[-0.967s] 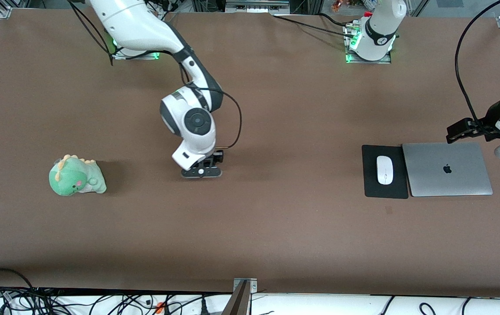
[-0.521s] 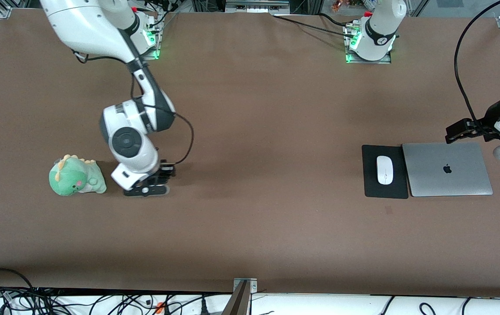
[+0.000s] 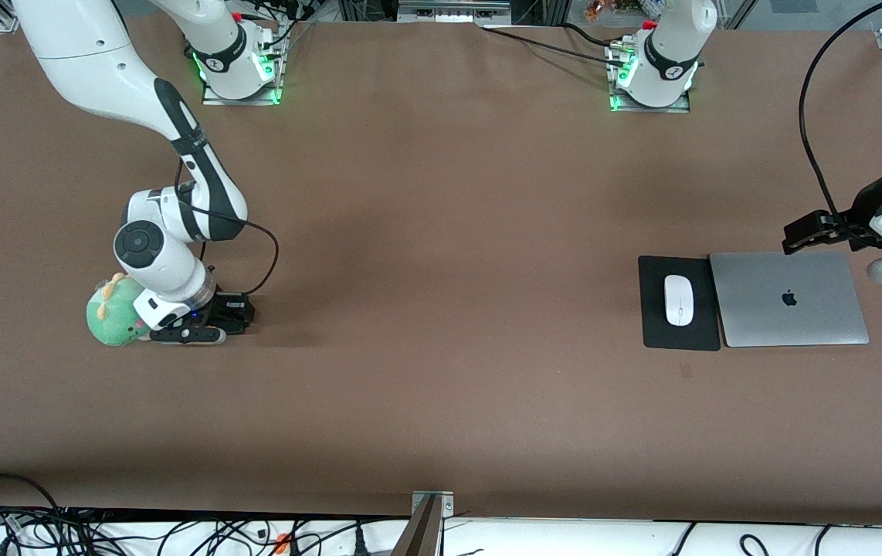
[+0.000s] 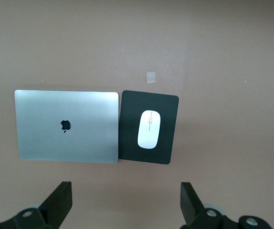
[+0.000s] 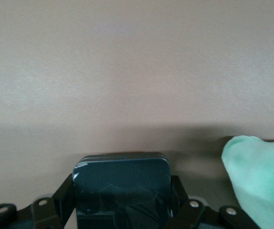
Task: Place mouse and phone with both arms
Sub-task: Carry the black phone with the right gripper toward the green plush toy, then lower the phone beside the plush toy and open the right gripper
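**Now the right arm has carried the phone across to the plush toy**

Over the last second the right arm has swung from the middle of the frame to the lower left of the front view. Its right claw (image 3: pixel 205 324) now sits low over the bench (image 3: pixel 441 401), just beside a green plush dinosaur (image 3: pixel 113 316). The right wrist view shows the phone (image 5: pixel 122 183), a small black slab, clenched between the claw's two fingers, with the green plush at the frame's edge. Judging by this, the phone is nearly at its drop spot but not yet released.

At the right edge of the front view, the left claw (image 3: pixel 815 232) hangs above the upper edge of the silver laptop (image 3: pixel 788 297). Its fingers (image 4: pixel 58 205) are spread wide and hold nothing. The white mouse (image 3: pixel 678 300) already lies on the black mouse pad (image 3: pixel 653 309) beside the laptop, so that half looks done.
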Tool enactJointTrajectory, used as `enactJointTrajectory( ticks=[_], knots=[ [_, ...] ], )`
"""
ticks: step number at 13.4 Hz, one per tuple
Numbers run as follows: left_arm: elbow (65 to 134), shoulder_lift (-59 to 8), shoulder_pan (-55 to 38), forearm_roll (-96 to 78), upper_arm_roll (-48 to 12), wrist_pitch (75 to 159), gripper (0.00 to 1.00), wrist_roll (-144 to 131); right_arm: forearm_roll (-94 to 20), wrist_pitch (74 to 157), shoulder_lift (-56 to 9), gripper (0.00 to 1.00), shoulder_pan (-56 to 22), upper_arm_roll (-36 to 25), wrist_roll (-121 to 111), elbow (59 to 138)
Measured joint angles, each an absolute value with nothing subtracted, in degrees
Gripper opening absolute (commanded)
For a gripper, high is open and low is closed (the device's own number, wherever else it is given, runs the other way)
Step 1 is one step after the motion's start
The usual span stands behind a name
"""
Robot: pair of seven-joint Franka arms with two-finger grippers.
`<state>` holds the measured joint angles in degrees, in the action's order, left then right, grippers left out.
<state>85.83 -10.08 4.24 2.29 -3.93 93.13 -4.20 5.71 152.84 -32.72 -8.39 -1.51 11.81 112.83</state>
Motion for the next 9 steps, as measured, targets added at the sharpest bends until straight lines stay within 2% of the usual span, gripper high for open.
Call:
enactJointTrajectory(
  ticks=[1,3,9],
  knots=[
    [85.83,-10.08,4.24,2.29,-3.93,93.13,1.0,-4.2,5.69,154.52,-32.72,0.0,-8.13,-1.5,11.63,113.92],
    [85.83,-10.08,4.23,2.29,-3.93,93.13,1.0,-4.2,5.68,156.96,-32.73,1.0,-7.94,-1.5,11.41,115.91],
    [85.83,-10.08,4.22,2.29,-3.93,93.13,1.0,-4.2,5.67,156.52,-31.71,1.0,-7.92,-1.26,11.08,116.02]
  ],
)
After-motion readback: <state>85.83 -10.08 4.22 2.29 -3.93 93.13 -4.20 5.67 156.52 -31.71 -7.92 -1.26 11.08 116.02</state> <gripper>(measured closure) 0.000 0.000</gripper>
